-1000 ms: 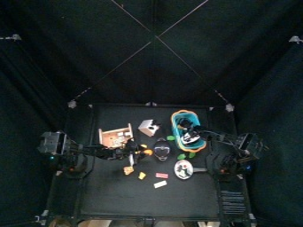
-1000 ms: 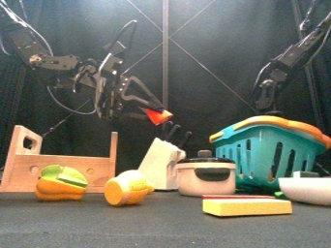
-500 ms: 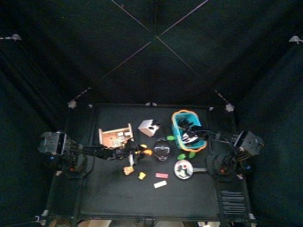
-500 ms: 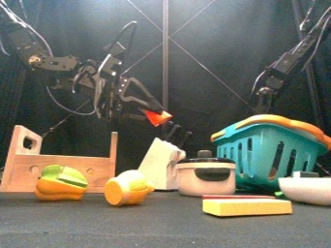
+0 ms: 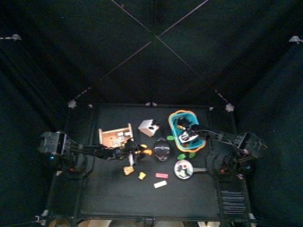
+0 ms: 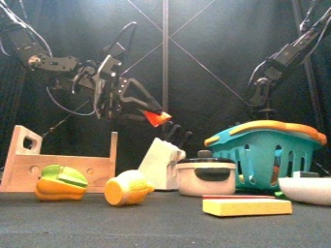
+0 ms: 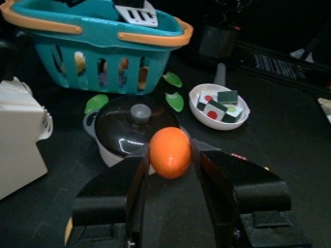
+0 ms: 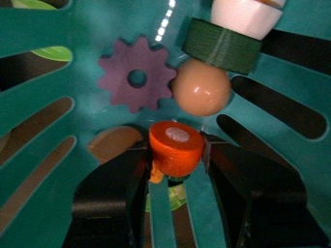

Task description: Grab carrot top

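Note:
The carrot top [image 8: 175, 147], an orange stub with a green leaf under it, lies inside the teal basket [image 8: 39, 145]. My right gripper [image 8: 175, 160] reaches down into the basket with its jaws closed against both sides of the stub. In the front view it [image 6: 258, 97] hangs just behind the basket [image 6: 265, 150]. My left gripper [image 7: 169, 165] is shut on an orange carrot body [image 7: 169, 153] and holds it in the air just left of the white pot [image 7: 130, 134]. The front view shows the carrot body [image 6: 158, 117] raised above the table's middle.
A purple gear [image 8: 135, 76], an egg [image 8: 200, 87] and a green ring [image 8: 233, 46] share the basket. On the table stand a wooden rack [image 6: 52, 160], a white knife block, a yellow cup [image 6: 130, 188], a sponge [image 6: 246, 205] and a white pan [image 6: 308, 186].
My right arm has come down and leftward into the basket, and the basket now sits slightly tipped. My left arm has stayed still with its orange piece.

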